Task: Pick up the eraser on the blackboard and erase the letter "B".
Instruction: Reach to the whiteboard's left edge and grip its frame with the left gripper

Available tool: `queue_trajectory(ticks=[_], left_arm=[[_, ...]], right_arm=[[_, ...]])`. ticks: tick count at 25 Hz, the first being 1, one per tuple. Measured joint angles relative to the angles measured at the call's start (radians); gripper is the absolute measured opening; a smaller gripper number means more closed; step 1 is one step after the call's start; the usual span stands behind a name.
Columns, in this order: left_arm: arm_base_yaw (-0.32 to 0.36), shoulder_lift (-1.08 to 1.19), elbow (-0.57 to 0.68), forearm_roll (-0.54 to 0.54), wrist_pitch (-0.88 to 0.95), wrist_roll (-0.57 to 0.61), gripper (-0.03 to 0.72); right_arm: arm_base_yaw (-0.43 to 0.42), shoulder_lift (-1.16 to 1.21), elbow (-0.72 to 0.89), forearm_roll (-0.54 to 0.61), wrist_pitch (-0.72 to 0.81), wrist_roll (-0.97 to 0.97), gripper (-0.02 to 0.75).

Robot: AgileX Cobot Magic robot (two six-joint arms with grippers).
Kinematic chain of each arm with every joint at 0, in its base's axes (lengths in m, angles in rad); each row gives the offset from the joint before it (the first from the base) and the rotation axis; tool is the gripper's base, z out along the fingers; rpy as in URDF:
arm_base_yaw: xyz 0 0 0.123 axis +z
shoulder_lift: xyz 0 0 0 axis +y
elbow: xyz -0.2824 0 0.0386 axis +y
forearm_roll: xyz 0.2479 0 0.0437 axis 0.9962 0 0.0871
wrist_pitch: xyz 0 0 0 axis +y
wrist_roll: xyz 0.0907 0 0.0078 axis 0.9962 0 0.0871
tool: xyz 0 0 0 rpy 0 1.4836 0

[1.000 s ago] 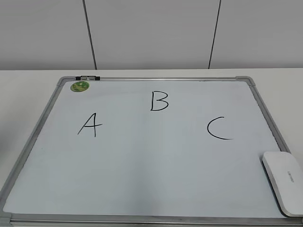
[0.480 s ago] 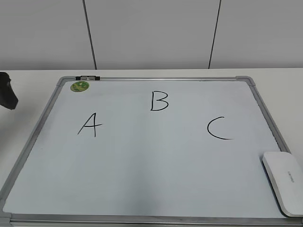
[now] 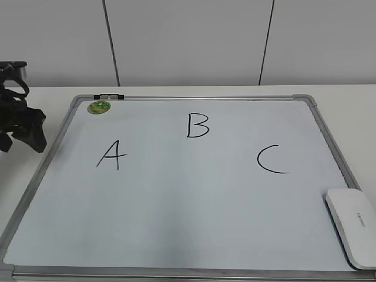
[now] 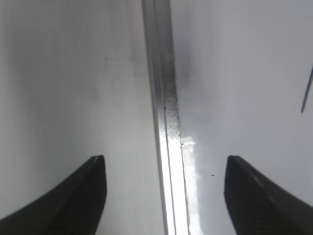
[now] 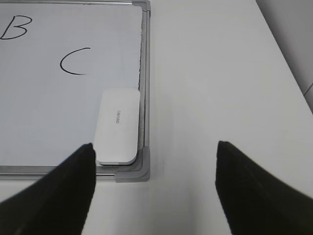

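Eraser (image 5: 118, 126) lies in near right corner of blackboard (image 3: 194, 217), against frame, long axis along right edge. I see right gripper (image 5: 154, 188) agape, empty, eraser ahead and left of its centreline. Left gripper (image 4: 164, 196) agape over far left frame. Right arm nearer.

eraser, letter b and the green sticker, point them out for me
eraser (image 5: 117, 125), right wrist view, middle of its white top
letter "B" (image 3: 198, 125), exterior view, on its black strokes
green sticker (image 3: 98, 107), exterior view, centre of the round sticker
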Motion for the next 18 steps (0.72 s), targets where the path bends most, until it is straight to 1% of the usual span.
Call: queue_trajectory(ticks=[9,18], left_arm=[[0.0,0.092,-0.056,0.0,0.026,0.0,0.513],[0.0,0.161,-0.134,0.0,0.05,0.0,0.404]], right_arm=[[0.0,0.0,0.0,0.0,0.0,0.0,0.587],[0.0,0.0,0.0,0.0,0.0,0.0,0.587]])
